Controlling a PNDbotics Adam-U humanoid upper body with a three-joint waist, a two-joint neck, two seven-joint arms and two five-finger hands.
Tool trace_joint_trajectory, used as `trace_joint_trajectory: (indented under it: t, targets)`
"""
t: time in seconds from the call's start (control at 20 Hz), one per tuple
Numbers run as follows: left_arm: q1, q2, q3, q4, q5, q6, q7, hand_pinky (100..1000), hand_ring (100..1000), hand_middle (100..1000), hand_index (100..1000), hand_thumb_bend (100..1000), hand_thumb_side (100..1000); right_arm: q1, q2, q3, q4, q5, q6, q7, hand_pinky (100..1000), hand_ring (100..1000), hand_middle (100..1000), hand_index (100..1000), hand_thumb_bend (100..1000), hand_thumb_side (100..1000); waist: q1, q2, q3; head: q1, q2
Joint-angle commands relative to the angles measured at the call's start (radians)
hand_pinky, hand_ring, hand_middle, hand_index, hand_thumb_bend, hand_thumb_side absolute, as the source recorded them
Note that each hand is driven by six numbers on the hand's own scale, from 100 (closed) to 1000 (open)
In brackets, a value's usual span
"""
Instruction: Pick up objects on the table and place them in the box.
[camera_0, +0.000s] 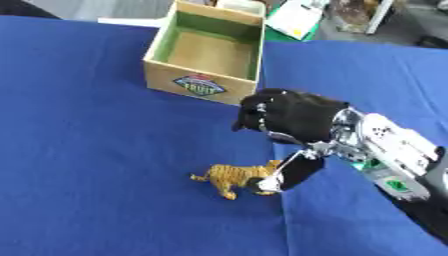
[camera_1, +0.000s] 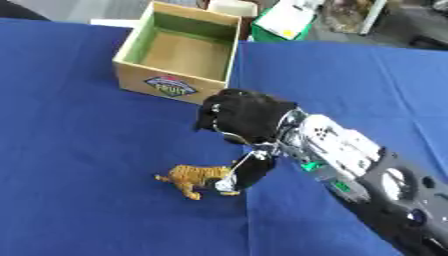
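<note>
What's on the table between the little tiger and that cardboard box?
Only bare blue cloth between the toy tiger and the box; the left eye view shows it.

Even, bright light falls on my worktop (camera_0: 87, 150), with no glare on the blue cloth. My right hand (camera_0: 293, 117) throws only a faint shadow. Everything looks soft and slightly blurred, and the clutter at the far edge is blurrier still.

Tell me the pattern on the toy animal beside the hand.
Orange with dark stripes, like a tiger; clearest in the left eye view.
</note>
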Motion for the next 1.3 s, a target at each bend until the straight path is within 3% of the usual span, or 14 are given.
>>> trace_joint_trajectory:
  t: [0.05,0.75,0.9,1.3]
  targets:
    - [-0.005,0.011,0.002,-0.020,0.003,0.001,-0.005,442,443,479,660,100,563,-0.013,-0.015,-0.008,-0.020,0.008,-0.001,0.041,924,930,756,847,450,653,0.003,-0.015,0.002,-0.004,0.002]
    - [-0.009,0.004,0.001,-0.020,0.004,0.004,-0.011,442,443,479,659,100,564,0.010,0.019,0.040,-0.020,0.007,0.044,0.131,917,918,734,848,447,615,0.000,-0.011,0.011,-0.011,-0.003]
    - [-0.009,0.003,0.000,-0.020,0.004,0.004,-0.012,442,442,479,659,100,564,0.015,0.027,0.054,-0.020,0.041,0.063,0.122,911,916,723,832,363,640,0.000,-0.010,0.013,-0.013,-0.003]
    - [-0.008,-0.001,-0.002,-0.020,0.004,0.004,-0.017,443,442,479,659,100,564,0.030,0.037,0.091,-0.020,0.120,0.096,0.131,906,909,706,815,278,628,0.001,-0.008,0.018,-0.017,-0.003]
